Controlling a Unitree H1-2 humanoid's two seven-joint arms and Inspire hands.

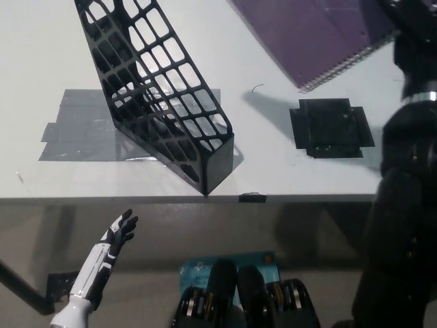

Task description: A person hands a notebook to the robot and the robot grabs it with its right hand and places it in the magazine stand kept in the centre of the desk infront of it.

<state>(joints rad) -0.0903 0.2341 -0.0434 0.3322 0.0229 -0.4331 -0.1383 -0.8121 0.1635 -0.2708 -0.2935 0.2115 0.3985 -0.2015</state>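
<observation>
notebook (314, 34) up high in the right hand (410, 17), grip unclear, right of the stand (160, 102); left hand (119, 232) low, fingers spread.

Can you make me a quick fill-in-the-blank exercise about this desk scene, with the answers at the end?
1. The notebook held up at the top right has a ____ cover.
2. The black magazine stand rests on a patch of grey ____ stuck to the desk.
3. The white left hand rests ____ the desk's front edge, holding nothing.
4. The notebook's spiral binding runs along the edge facing the black ____ arm.

Answers: purple; tape; below; right
</observation>
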